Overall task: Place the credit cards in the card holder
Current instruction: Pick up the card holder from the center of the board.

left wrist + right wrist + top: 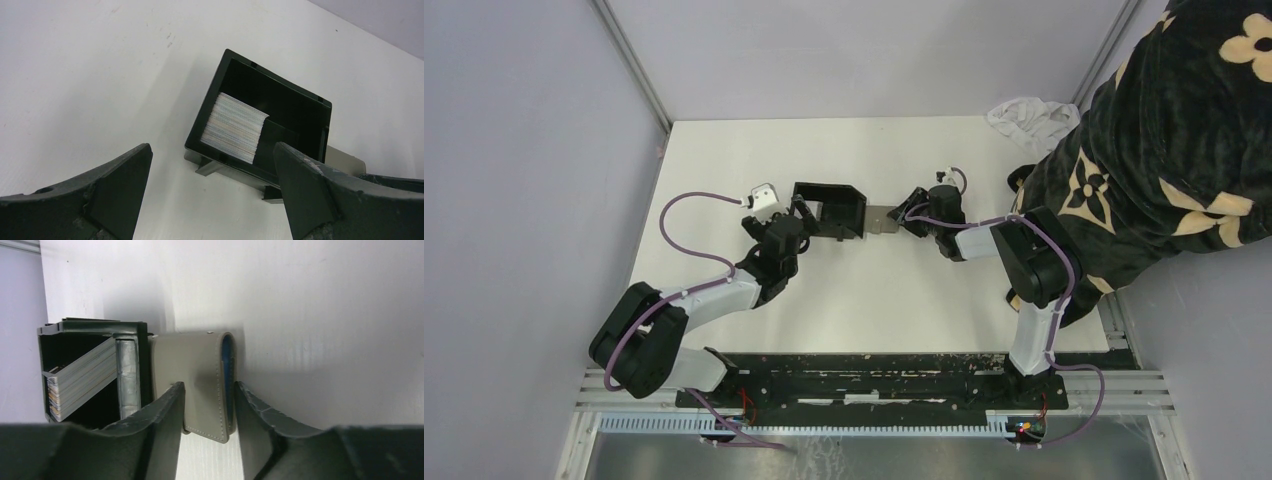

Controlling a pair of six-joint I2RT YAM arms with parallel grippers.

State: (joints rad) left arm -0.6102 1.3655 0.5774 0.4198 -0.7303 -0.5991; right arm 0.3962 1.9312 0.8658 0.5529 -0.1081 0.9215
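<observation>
There is an open-top black box (300, 105) at mid table. A leaning stack of whitish cards (235, 127) (80, 380) stands inside it. Flat against its right wall lies the tan-grey card holder (882, 218) (190, 360) with a stitched edge and blue lining, also peeking out behind the box (345, 161). My right gripper (916, 218) (208, 385) straddles its near end. One finger touches the blue edge, the other overlaps its face, and a gap shows. My left gripper (782, 215) (212, 147) stands open just left of the box, holding nothing.
A crumpled white cloth (1029, 115) lies at the back right corner. A person in a black flowered garment (1164, 150) leans over the table's right side. Metal frame posts (634, 65) rise at the back corners.
</observation>
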